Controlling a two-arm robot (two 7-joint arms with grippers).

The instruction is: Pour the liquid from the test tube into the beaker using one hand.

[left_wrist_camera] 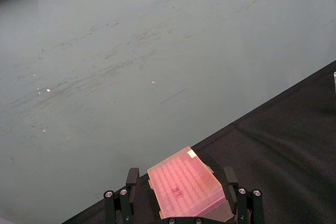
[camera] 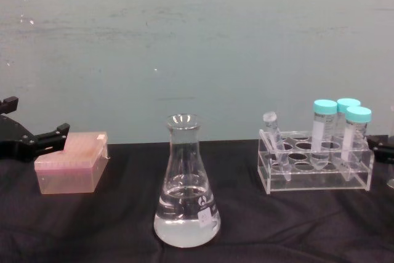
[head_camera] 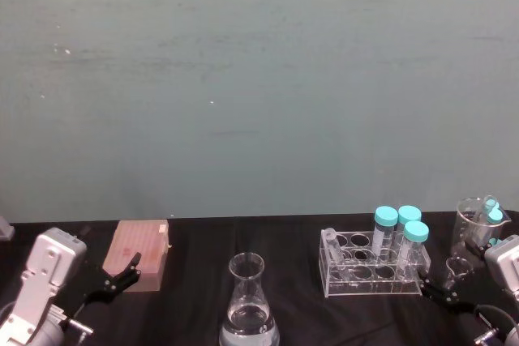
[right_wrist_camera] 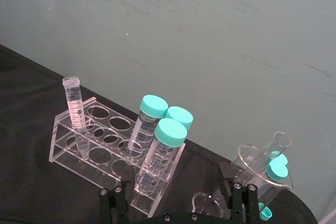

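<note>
Right gripper (head_camera: 435,290): fingers (right_wrist_camera: 230,180) spread wide, test tube (right_wrist_camera: 75,111) standing in the rack (right_wrist_camera: 64,148) ahead of them. Left gripper (head_camera: 122,271): fingers (left_wrist_camera: 132,178) wide too, pink box (left_wrist_camera: 184,187) just ahead.

The beaker (camera: 184,177) is glossy glass, test tube (right_wrist_camera: 75,111) clear plastic, cloth (camera: 308,226) matt.

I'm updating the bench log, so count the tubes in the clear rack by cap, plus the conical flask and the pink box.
Cyan-capped tubes in the rack: 3
Clear-capped test tube in the rack: 1
Conical flask: 1
Pink box: 1
Total: 6
</note>
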